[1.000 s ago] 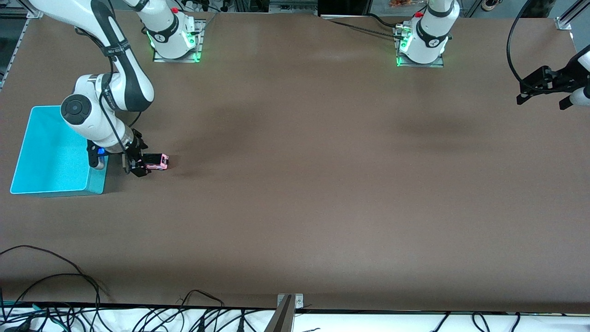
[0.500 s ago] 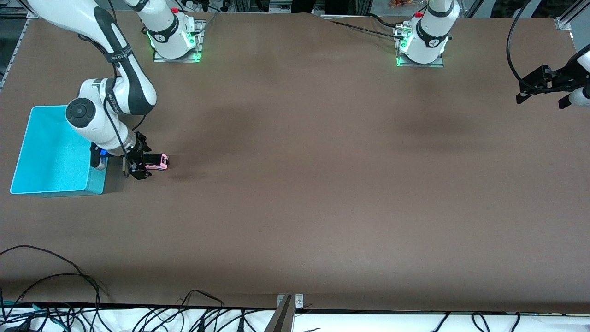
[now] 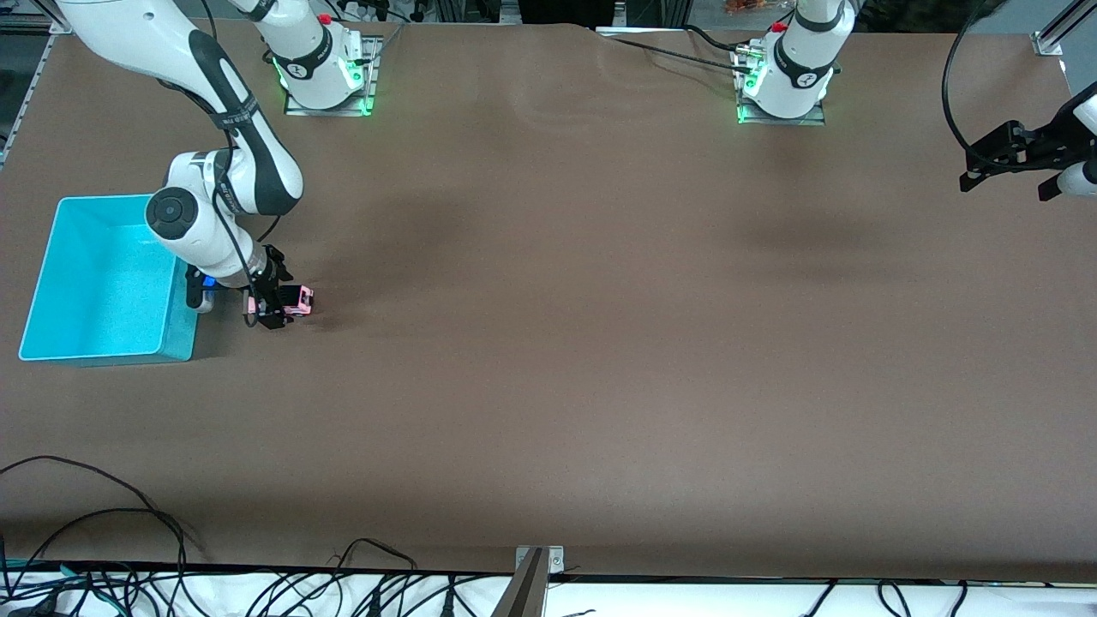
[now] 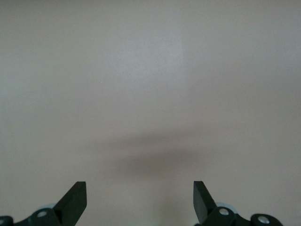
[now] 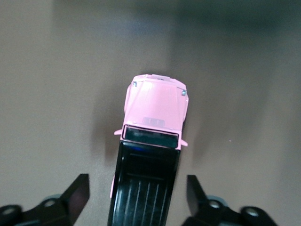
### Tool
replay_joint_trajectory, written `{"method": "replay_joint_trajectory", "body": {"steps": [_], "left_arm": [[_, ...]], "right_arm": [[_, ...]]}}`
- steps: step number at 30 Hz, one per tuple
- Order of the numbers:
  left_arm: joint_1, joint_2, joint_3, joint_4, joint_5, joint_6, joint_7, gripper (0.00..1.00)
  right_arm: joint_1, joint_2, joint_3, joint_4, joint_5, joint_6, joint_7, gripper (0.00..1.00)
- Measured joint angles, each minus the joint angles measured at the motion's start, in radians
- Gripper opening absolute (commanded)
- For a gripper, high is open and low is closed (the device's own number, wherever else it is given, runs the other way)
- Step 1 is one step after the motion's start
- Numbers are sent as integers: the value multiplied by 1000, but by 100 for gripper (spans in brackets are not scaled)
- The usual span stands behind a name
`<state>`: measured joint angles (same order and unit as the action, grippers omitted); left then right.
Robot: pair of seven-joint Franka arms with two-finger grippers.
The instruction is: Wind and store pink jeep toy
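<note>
Down on the matte brown tabletop [image 3: 548, 343], just beside the smooth turquoise plastic bin [image 3: 94, 283], my right gripper [image 3: 272, 302] sits low over the boxy pink jeep toy [image 3: 296, 300], its black fingers spread to either side of the dark rear. My left gripper [image 3: 1003, 167] waits open at the left arm's end. My right wrist view shows the jeep [image 5: 149, 150], glossy pink hood, ribbed black roof, between my parted fingers [image 5: 75, 195], untouched. My left wrist view shows only bare table [image 4: 150, 94].

Only the blue bin [image 3: 103, 278] at the frame's left edge crowds the toy car [image 3: 296, 300]; everywhere else is open tabletop [image 3: 600, 343].
</note>
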<state>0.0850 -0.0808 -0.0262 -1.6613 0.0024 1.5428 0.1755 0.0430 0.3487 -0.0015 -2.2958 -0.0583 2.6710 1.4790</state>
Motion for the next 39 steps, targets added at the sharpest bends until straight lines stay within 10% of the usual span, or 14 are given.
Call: {"method": "replay_joint_trajectory", "body": {"steps": [7,22,39], "left_arm": [[6,0,1,0,0,-1,-2,100],[10,0,2,0,0,-4,-2,100],[10,0,2,0,0,-5,-3,100]], "right_arm": [[0,4,0,0,0,11,2,23],[0,-24,0,10,0,-19,2,23],[0,-106,-28,211,0,-466,-62,23]]}}
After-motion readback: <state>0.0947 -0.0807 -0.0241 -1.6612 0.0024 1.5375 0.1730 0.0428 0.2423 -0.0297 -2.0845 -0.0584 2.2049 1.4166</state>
